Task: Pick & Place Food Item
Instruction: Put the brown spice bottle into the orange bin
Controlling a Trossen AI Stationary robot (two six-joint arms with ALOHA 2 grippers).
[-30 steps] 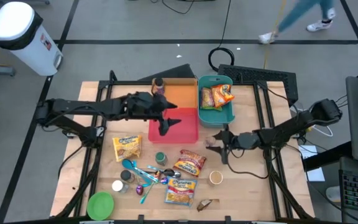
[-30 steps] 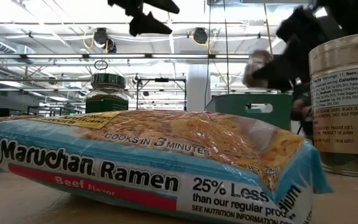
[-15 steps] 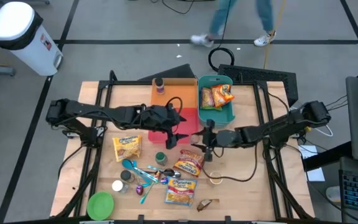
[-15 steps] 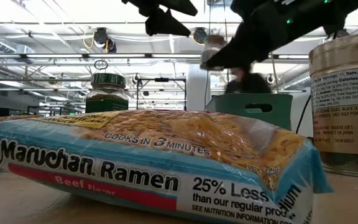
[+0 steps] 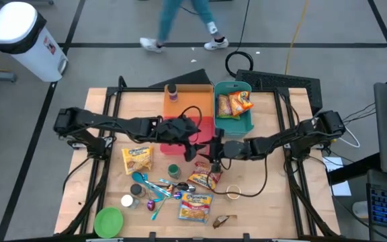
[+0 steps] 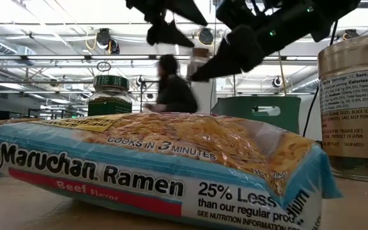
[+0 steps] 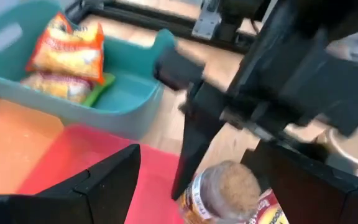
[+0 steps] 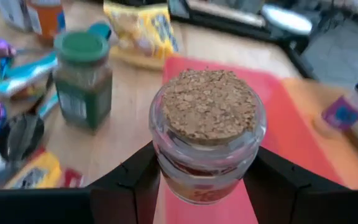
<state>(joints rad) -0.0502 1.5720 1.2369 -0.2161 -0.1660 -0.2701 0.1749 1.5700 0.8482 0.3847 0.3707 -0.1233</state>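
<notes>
Carried leftward since the earlier frames, the cork-topped jar [image 8: 207,134] now hangs clamped in the right end effector [image 5: 215,146] above the red tray [image 5: 204,126] edge, mid-bench [image 5: 274,202]. Close beside it the left end effector [image 5: 192,149] hovers with its jaws wide and empty. By my judgement the pick is done and the placing remains. Two snack packets already lie in the teal bin [image 5: 248,125]; ramen packs [image 5: 195,206] and a green-lidded jar [image 8: 81,78] wait on the bench.

jar [image 8: 207,134]: clear, tan cork lid | mat [image 5: 203,128]: red | bin [image 5: 233,124]: teal
</notes>
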